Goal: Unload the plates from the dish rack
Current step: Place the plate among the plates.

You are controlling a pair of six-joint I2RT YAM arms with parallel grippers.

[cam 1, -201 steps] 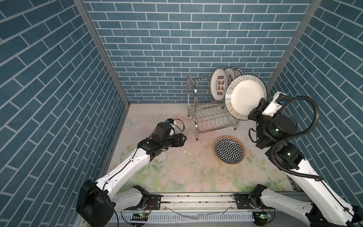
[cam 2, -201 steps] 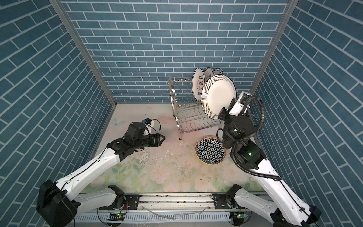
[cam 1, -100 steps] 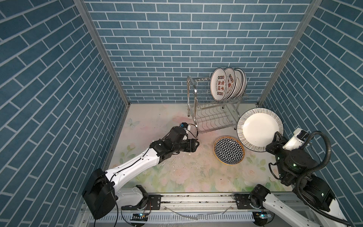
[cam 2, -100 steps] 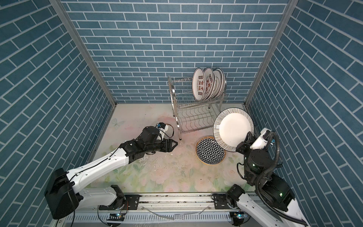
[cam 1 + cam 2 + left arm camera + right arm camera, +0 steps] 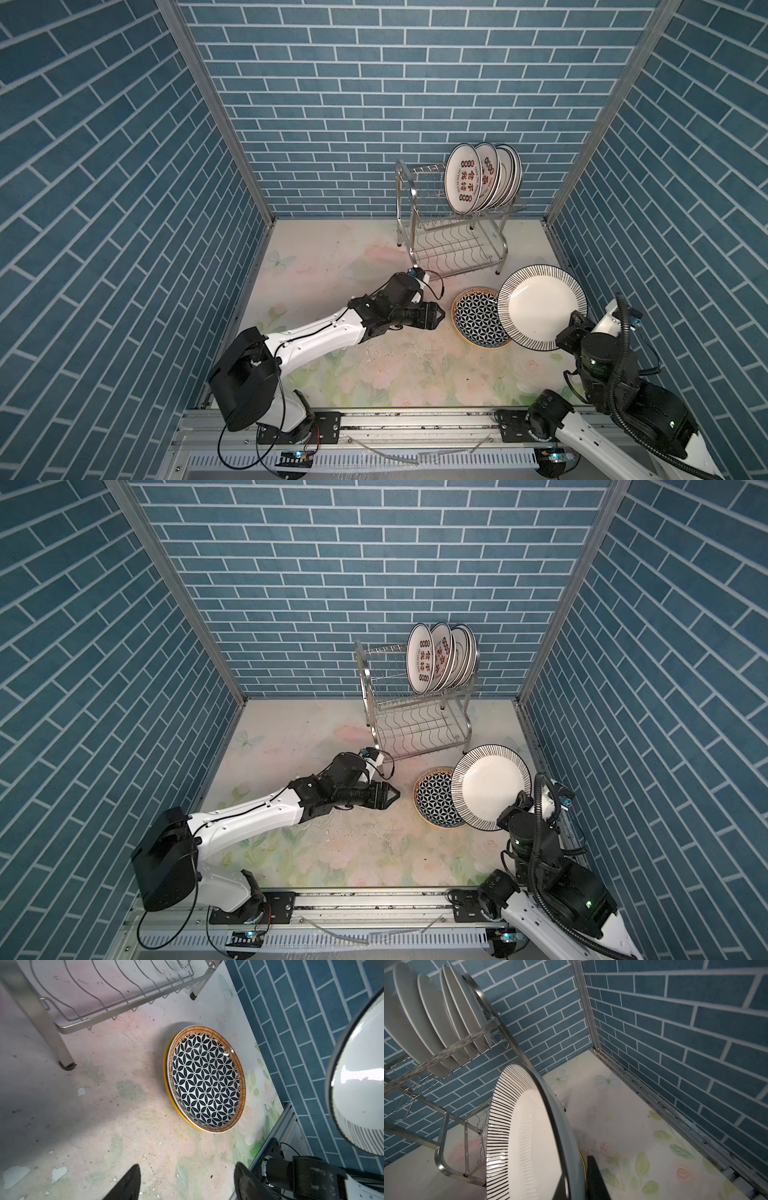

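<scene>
Pinches black-striped plate (image 5: 540,305) by its rim with right gripper (image 5: 572,324), tilted over the flat geometric plate (image 5: 473,322)'s edge. Holds left gripper (image 5: 439,316) spread, empty, just beside that plate, dish rack (image 5: 457,251) close behind. Notes red-lettered plates (image 5: 463,178) upright in rack's upper tier.

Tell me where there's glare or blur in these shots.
Left wrist view: the striped plate looms soft-edged with a bright reflection; the geometric plate is sharp. Right wrist view: the upper rail of the dish rack is smeared. Both top views: crisp, evenly lit.
</scene>
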